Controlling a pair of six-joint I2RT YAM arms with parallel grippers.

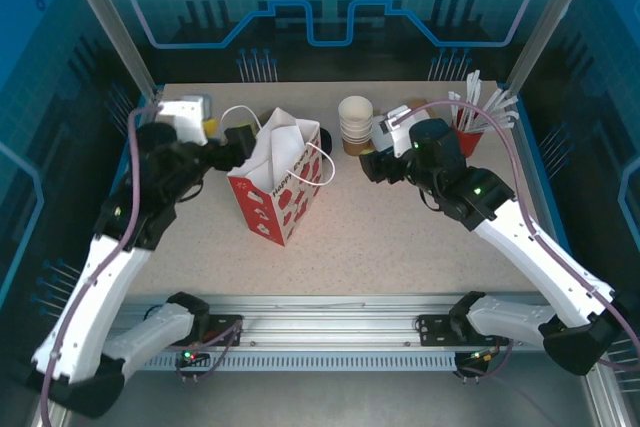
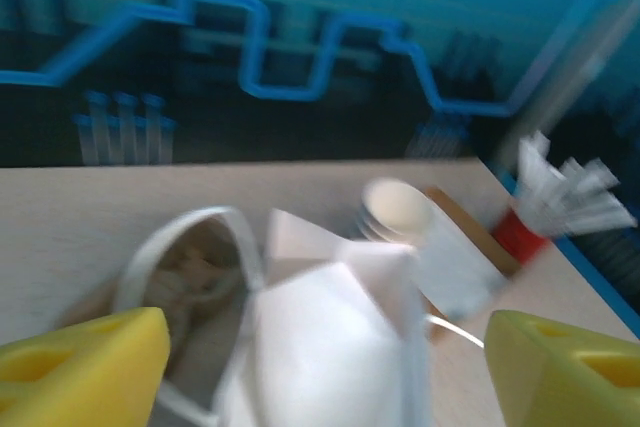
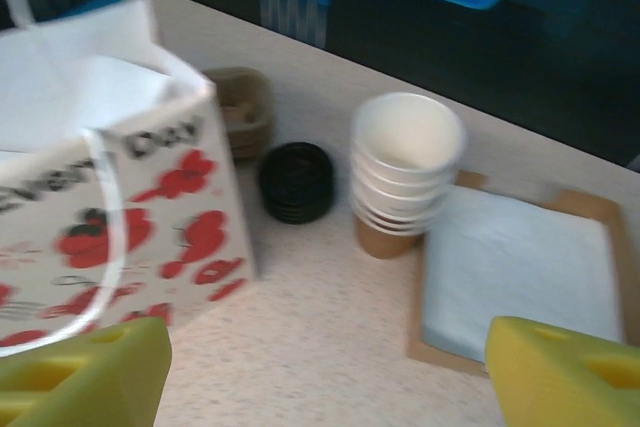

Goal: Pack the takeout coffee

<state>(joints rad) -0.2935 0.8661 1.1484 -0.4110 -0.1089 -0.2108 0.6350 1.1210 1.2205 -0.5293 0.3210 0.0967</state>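
The takeout coffee is hidden; no lidded cup shows on the table. A white paper bag (image 1: 280,182) printed with red flowers stands upright in the middle, its mouth open. My left gripper (image 1: 240,142) hovers at the bag's upper left, open, and the left wrist view looks past its yellow fingers (image 2: 80,367) onto the bag's white top (image 2: 330,347), blurred. My right gripper (image 1: 370,162) hangs open to the right of the bag, over bare table. Nothing lies between its yellow fingers (image 3: 570,372), which flank the tabletop beside the bag (image 3: 110,177).
A stack of lidless paper cups (image 3: 405,167) stands behind the bag, with a pile of black lids (image 3: 296,182) and brown cup carriers (image 3: 245,107) to its left. White napkins on a brown tray (image 3: 520,277) lie to its right. A red cup of white paper-wrapped straws stands at back right.
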